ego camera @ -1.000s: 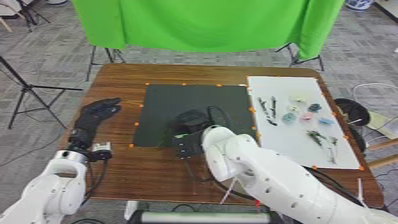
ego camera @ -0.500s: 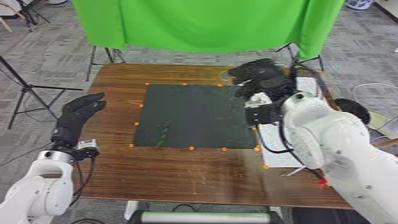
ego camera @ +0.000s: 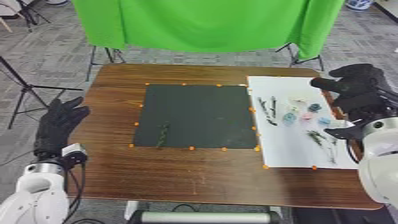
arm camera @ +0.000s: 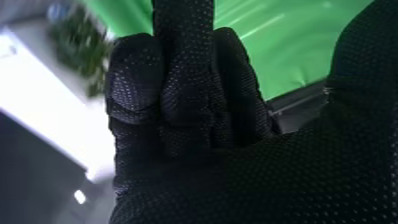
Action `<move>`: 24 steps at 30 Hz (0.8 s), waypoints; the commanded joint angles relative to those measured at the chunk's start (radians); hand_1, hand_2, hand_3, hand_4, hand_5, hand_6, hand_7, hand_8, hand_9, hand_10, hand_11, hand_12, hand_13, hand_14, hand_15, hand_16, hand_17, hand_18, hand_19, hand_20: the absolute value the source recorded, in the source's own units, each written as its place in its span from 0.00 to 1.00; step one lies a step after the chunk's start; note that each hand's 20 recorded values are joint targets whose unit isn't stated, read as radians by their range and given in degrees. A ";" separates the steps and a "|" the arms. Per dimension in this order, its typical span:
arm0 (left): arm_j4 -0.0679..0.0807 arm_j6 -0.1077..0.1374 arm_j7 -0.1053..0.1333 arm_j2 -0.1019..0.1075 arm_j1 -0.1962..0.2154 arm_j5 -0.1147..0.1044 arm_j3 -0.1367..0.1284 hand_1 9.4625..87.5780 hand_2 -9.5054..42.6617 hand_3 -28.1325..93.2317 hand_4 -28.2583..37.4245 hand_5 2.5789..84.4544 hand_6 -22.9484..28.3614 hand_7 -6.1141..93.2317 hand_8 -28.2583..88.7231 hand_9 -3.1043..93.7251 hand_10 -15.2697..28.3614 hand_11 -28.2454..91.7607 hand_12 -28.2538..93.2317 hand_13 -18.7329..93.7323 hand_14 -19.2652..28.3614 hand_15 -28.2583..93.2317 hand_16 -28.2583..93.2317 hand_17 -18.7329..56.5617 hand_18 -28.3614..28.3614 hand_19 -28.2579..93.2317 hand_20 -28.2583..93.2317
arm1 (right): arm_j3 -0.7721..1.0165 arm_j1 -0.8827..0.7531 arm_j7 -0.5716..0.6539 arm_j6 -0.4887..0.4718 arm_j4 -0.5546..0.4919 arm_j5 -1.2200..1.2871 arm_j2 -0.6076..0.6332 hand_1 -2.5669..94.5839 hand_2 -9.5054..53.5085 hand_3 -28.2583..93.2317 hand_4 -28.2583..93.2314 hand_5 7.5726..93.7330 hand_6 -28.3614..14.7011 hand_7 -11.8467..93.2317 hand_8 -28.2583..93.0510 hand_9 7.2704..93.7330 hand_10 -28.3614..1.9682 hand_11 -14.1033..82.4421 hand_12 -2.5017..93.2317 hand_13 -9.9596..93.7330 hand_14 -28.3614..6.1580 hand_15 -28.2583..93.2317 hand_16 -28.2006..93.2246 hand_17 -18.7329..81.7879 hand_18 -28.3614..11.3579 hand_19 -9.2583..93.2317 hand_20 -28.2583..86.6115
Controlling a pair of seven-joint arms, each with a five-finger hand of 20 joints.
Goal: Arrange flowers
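Note:
In the head view my right hand (ego camera: 357,89) is over the white board's right edge, open and holding nothing. The right wrist view shows the same hand (arm camera: 191,100) with nothing against its glove. My left hand (ego camera: 59,122) stands open at the table's left edge. One thin green stem (ego camera: 163,135) lies on the left part of the black mat (ego camera: 200,112). On the white board (ego camera: 280,155) lie dark stems (ego camera: 269,112), a blue flower (ego camera: 289,117), a dark blue-green flower (ego camera: 314,107), a pink flower (ego camera: 306,116), pale flowers and leafy stems (ego camera: 317,138).
The brown table (ego camera: 169,175) surrounds the mat, which has small orange markers (ego camera: 191,148) along its edges. A green cloth (ego camera: 209,25) hangs beyond the far edge. A black tripod (ego camera: 31,90) stands on the floor at the left.
My right hand has swung from the mat across the white board to its right side, uncovering the green stem and then the flowers. My left hand has moved left and toward the robot.

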 commanded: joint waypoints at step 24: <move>-0.009 -0.020 -0.010 -0.039 0.073 0.069 -0.015 0.13 0.53 0.75 0.00 0.59 0.48 0.22 0.17 0.56 0.66 0.41 0.34 0.51 0.72 0.40 0.23 0.37 0.69 0.33 0.39 | 0.007 -0.210 0.117 -0.112 0.179 -0.128 0.001 0.38 0.00 0.75 0.07 0.63 0.60 0.28 0.16 0.80 0.46 0.32 0.22 0.97 0.64 0.50 0.45 0.84 0.50 0.86 0.44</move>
